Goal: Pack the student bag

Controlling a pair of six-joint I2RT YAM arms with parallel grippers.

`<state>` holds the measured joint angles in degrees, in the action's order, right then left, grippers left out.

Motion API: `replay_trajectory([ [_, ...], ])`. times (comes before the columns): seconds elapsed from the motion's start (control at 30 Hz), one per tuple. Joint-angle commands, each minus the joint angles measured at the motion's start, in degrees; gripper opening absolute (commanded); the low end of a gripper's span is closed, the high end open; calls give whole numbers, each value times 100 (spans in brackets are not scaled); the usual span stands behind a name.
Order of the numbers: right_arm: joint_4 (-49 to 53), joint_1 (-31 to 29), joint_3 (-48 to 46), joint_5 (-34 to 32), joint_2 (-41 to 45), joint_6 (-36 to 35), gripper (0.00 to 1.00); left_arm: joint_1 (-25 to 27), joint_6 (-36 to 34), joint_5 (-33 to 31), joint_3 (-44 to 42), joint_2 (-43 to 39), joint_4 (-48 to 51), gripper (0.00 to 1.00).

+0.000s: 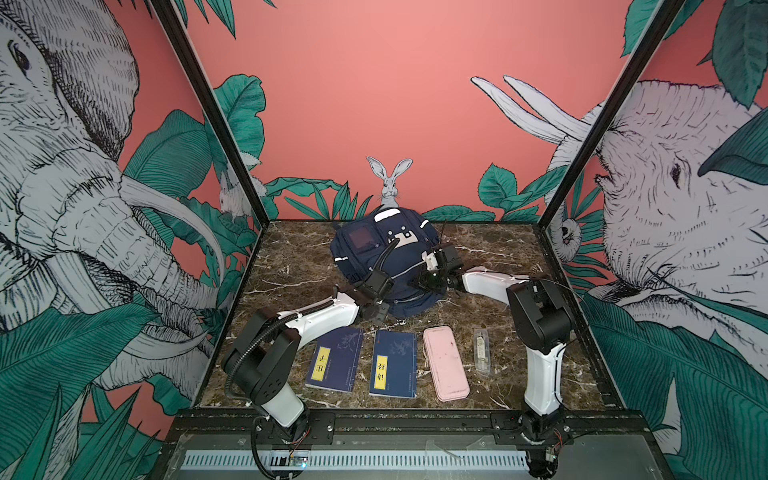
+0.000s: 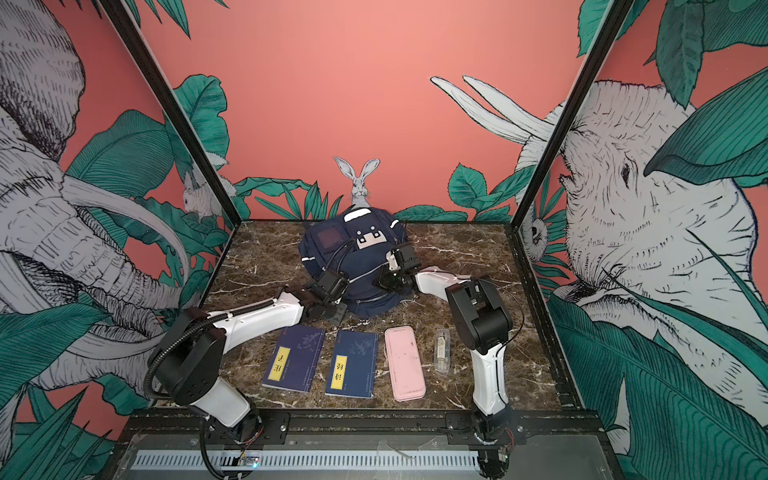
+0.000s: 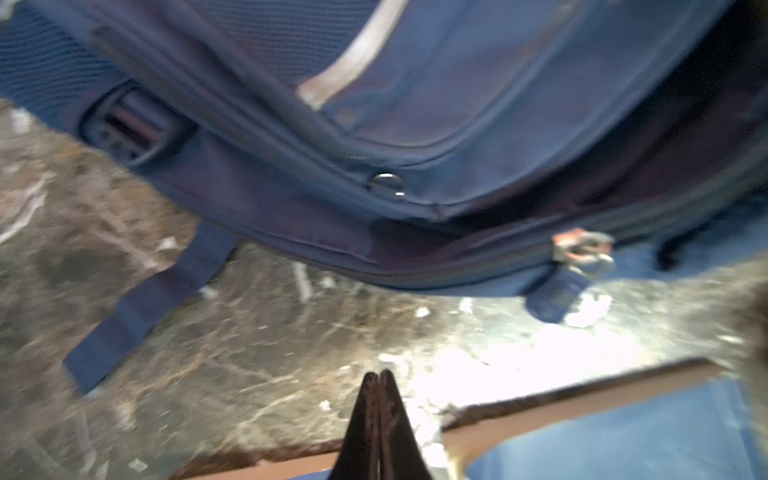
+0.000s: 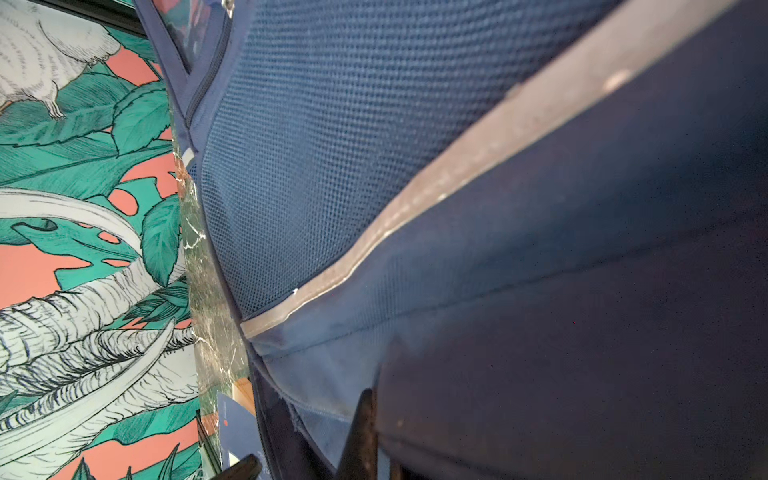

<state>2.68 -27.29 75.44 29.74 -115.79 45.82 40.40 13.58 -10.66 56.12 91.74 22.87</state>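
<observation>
The student bag (image 1: 395, 253) (image 2: 361, 259), navy with white trim, lies at the back middle of the marble table in both top views. My left gripper (image 1: 379, 313) (image 3: 379, 374) is shut and holds nothing; it hovers over bare marble just off the bag's front left edge. In the left wrist view the bag (image 3: 415, 104) shows a dark gap along its zipper and a zipper pull (image 3: 582, 249). My right gripper (image 1: 428, 282) (image 4: 374, 399) sits on the bag's right side, shut on a fold of its navy fabric (image 4: 540, 311). That fold hides one finger.
Along the front of the table lie two navy books with yellow labels (image 1: 334, 359) (image 1: 392, 363), a pink pencil case (image 1: 446, 363) and a small clear case (image 1: 481, 351). Black frame posts and printed walls close in the sides and back.
</observation>
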Motion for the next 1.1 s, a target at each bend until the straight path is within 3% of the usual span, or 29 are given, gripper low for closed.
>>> replay_trajectory([
  [0.0, 310, 210, 164, -123, -59, -381, 5, 47, 120, 674, -228, -249, -385, 18],
  [0.2, 522, 473, 114, -153, -5, -614, 5, 317, 142, 727, -318, -207, -597, 43],
  [0.5, 576, 537, 346, 212, -113, -730, 10, 694, 285, 674, 82, 110, -600, 55],
  [0.7, 462, 537, 217, 295, -4, -738, 16, 832, 502, 604, 223, 270, -599, 60],
  [1.07, 449, 535, 125, 384, 12, -750, 18, 970, 738, 439, 640, 660, -759, 61],
])
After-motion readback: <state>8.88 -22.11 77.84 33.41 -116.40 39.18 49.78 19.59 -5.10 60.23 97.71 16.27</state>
